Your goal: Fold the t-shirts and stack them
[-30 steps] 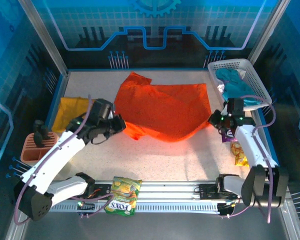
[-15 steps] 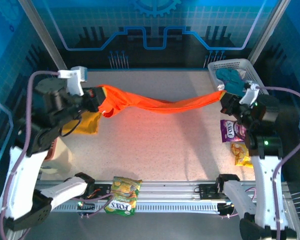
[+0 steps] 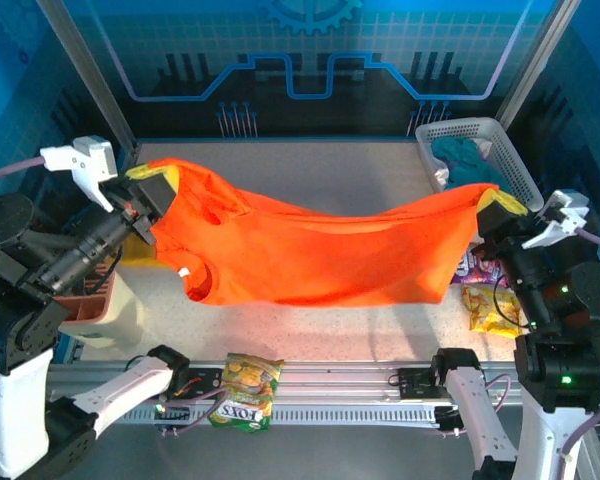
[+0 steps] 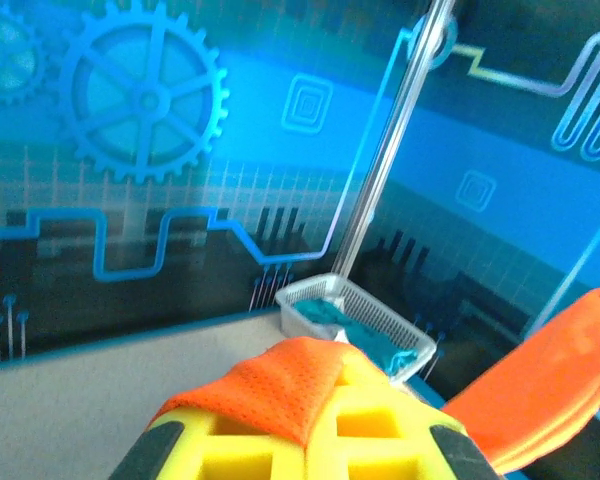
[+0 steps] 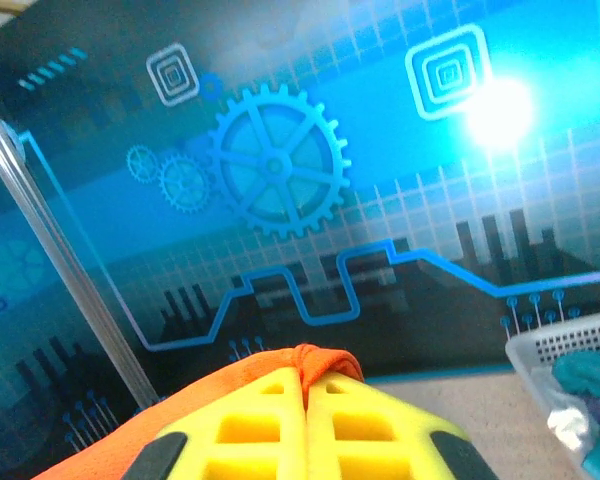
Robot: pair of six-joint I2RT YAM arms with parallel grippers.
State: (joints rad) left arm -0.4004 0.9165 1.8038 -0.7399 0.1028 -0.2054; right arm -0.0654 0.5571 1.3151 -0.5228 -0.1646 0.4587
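— Table [image 3: 330, 328] in front: was anything folded on it?
— Yes, a yellow shirt. Orange shirt [image 3: 310, 255] hung spread above the table (quite unfolded), left gripper [image 3: 150, 186] and right gripper [image 3: 494, 205] each clenched on a corner. All other folding and stacking remained, I judged.

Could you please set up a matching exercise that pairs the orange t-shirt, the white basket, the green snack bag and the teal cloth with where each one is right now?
Things:
1. orange t-shirt
2. white basket
3. green snack bag
4. teal cloth

Places:
A. inside the basket
B. at the far right corner of the table
C. stretched in the air between the left gripper and the right gripper, both shut on it
D. on the near rail between the two arm bases

Pairs: 1-C, 2-B, 3-D, 4-A
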